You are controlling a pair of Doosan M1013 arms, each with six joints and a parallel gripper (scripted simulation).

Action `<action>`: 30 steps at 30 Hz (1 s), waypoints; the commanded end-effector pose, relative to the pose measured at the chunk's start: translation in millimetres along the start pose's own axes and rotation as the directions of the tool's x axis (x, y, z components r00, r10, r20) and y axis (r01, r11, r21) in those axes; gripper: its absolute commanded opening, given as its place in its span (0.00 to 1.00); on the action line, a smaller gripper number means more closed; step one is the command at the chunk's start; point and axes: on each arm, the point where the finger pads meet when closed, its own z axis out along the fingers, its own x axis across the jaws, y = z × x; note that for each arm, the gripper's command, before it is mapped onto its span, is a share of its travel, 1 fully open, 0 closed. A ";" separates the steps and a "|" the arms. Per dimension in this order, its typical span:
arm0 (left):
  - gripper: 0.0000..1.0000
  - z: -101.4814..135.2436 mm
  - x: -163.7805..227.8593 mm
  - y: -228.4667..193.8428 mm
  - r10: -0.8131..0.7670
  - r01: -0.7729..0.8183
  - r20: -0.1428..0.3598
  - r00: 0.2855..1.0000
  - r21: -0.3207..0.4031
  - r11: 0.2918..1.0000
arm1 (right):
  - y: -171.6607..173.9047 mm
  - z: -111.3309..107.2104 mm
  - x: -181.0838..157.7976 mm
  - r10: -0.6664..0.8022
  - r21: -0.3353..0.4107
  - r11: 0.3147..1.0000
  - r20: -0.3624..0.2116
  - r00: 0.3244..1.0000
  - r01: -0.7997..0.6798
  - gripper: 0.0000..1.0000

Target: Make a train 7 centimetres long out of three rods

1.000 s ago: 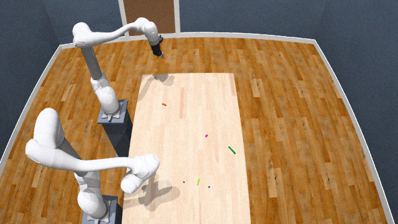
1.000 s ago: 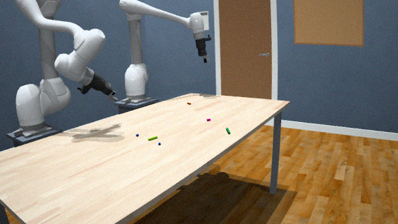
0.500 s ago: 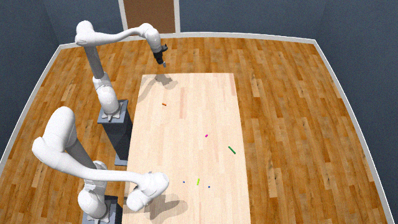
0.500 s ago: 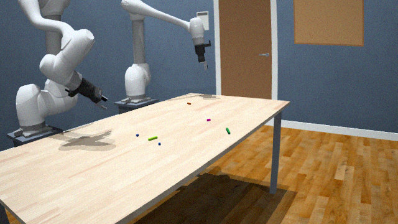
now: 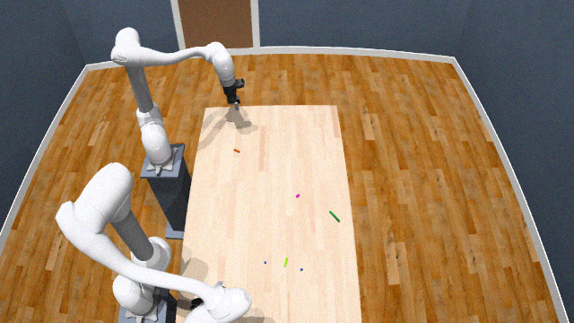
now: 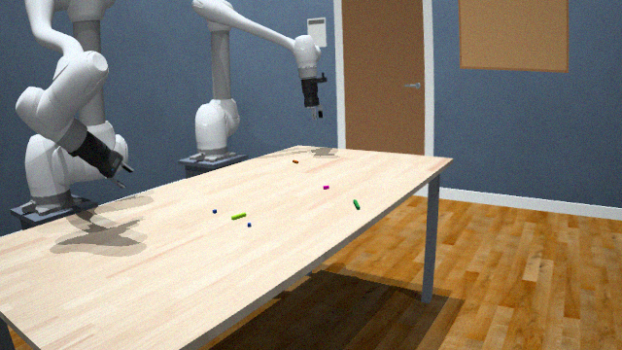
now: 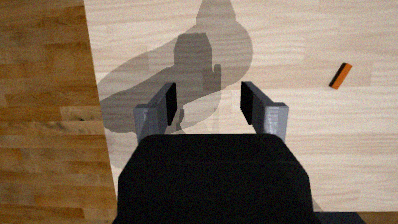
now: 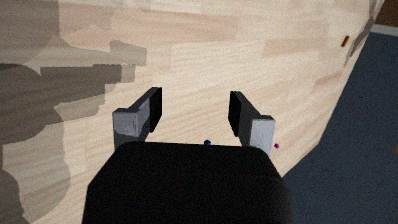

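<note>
Rods (image 5: 286,262) (image 6: 238,216) (image 7: 341,76) (image 8: 207,143) lie apart; left gripper (image 5: 237,106) (image 6: 317,116) (image 7: 209,102) and right gripper (image 5: 219,283) (image 6: 126,178) (image 8: 195,103) hang released over desk (image 5: 269,179) (image 6: 170,272) (image 8: 200,65); perhaps to leave room for aiming.

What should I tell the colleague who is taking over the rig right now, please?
Left gripper: open, empty, above the table's far end.
Right gripper: open, empty.
Rods: lime rod between two blue rods; magenta rod, green rod and orange rod lie apart.
Done: no train.
Left: join three; lime plus both blues seems handiest.
</note>
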 end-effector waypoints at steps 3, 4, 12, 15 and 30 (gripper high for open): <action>1.00 17.7 32.2 -2.0 0.238 -0.238 -0.018 0.971 0.001 0.971 | -13.8 -66.4 -64.4 0.216 0.021 0.976 0.050 0.975 -0.218 1.00; 1.00 17.7 32.2 -2.0 0.238 -0.238 -0.018 0.971 0.001 0.971 | -13.8 -66.4 -64.4 0.216 0.021 0.976 0.050 0.975 -0.218 1.00; 1.00 39.3 72.0 1.8 0.508 -0.509 -0.035 0.860 0.002 0.861 | -51.4 -136.1 -126.6 0.462 0.019 0.884 0.098 0.881 -0.466 1.00; 1.00 46.6 85.8 4.4 0.595 -0.595 -0.041 0.803 0.005 0.804 | -69.3 -160.3 -145.8 0.544 0.016 0.835 0.112 0.831 -0.549 1.00; 1.00 79.8 147.9 24.5 0.905 -0.906 -0.064 0.420 0.030 0.423 | -185.4 -268.5 -214.1 0.864 -0.004 0.485 0.159 0.478 -0.875 1.00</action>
